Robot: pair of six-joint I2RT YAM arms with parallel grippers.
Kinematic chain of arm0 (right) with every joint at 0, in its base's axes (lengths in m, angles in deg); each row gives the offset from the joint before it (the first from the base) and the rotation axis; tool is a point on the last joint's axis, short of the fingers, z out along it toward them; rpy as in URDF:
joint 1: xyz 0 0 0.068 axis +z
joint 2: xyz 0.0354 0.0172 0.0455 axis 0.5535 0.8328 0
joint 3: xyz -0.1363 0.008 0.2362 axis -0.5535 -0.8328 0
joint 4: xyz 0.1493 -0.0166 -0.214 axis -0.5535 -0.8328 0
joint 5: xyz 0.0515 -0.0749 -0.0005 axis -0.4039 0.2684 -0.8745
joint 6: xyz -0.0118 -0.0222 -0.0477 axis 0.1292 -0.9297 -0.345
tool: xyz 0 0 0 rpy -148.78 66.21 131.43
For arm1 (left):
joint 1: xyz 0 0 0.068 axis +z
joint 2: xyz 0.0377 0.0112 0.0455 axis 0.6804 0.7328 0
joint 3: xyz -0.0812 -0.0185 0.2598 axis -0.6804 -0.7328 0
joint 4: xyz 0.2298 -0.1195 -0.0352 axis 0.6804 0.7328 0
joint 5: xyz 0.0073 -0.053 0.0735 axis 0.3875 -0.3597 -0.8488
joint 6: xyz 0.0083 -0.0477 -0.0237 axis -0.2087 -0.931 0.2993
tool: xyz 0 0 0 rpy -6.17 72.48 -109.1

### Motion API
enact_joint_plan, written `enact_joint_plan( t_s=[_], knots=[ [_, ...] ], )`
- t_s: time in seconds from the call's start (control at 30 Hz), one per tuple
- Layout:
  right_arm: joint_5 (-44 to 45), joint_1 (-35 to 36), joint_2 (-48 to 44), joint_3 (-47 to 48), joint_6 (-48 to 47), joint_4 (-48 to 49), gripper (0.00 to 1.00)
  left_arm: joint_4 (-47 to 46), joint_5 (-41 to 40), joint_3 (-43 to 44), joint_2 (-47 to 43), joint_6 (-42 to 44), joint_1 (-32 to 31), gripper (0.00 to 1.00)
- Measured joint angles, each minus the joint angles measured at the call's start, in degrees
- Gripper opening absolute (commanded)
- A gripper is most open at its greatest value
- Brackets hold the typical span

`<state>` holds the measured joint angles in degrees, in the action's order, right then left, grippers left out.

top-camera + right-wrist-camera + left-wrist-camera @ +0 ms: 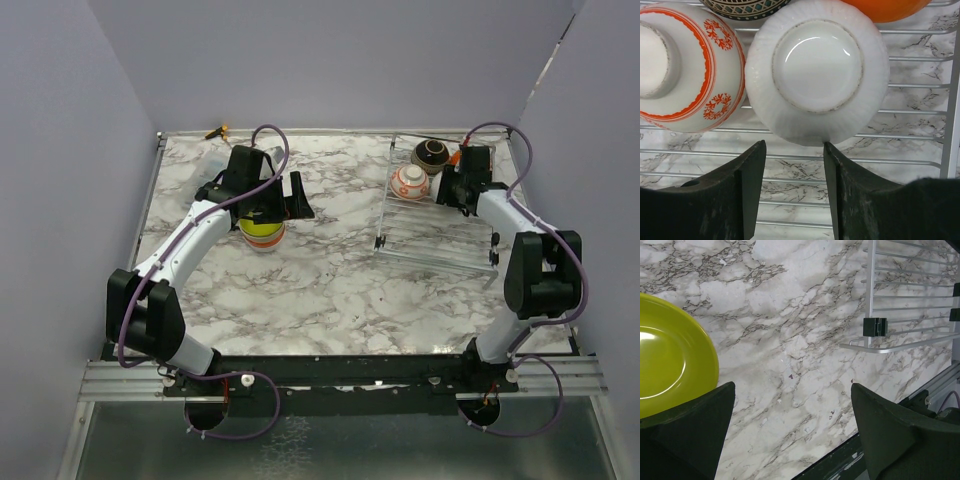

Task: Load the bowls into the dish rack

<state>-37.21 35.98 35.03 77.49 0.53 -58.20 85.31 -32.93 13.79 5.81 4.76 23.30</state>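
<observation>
The dish rack (440, 225), right, holds apparently four bowls (817, 70); a lone bowl (262, 232) lies left.

Lime green bowl (670, 355): far left, cropped by the frame edge.
Marble table (790, 315): white, grey-veined.
Dish rack (910, 305): silver wire corner, upper right.
Left gripper (792, 390): dark fingers spread wide, bare table between.

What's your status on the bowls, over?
Left gripper open, lime bowl beside it. Right gripper closing at white bowl on dish rack. No obstruction seen.
</observation>
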Motion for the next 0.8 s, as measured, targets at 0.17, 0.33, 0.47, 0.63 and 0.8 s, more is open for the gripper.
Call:
enact_joint_plan(
  t_s=[0.17, 0.33, 0.47, 0.63, 0.8],
  knots=[
    [-2.6, -1.0, -0.2, -1.9, 0.0, 1.9, 0.51, 1.1, -1.4, 0.3, 0.0, 0.2, 0.0, 0.96],
    [-5.7, -1.3, -0.2, -1.9, 0.5, 2.8, 0.5, 2.1, -4.7, 1.7, 0.1, 0.2, 0.5, 0.95],
    [-6.1, -1.3, -0.2, -1.8, 1.5, 3.0, 0.51, 2.8, -8.3, 2.2, 0.0, 0.2, 1.3, 0.95],
    [-6.3, -1.3, -0.3, -1.0, 3.5, 2.5, 0.55, 4.8, -12.3, 2.0, -1.1, 0.2, 2.3, 0.92],
    [-7.1, -1.3, -4.9, -2.8, 7.3, 2.1, 0.61, 5.5, -17.5, 1.0, -5.3, -0.5, 2.7, 0.92]
  ],
)
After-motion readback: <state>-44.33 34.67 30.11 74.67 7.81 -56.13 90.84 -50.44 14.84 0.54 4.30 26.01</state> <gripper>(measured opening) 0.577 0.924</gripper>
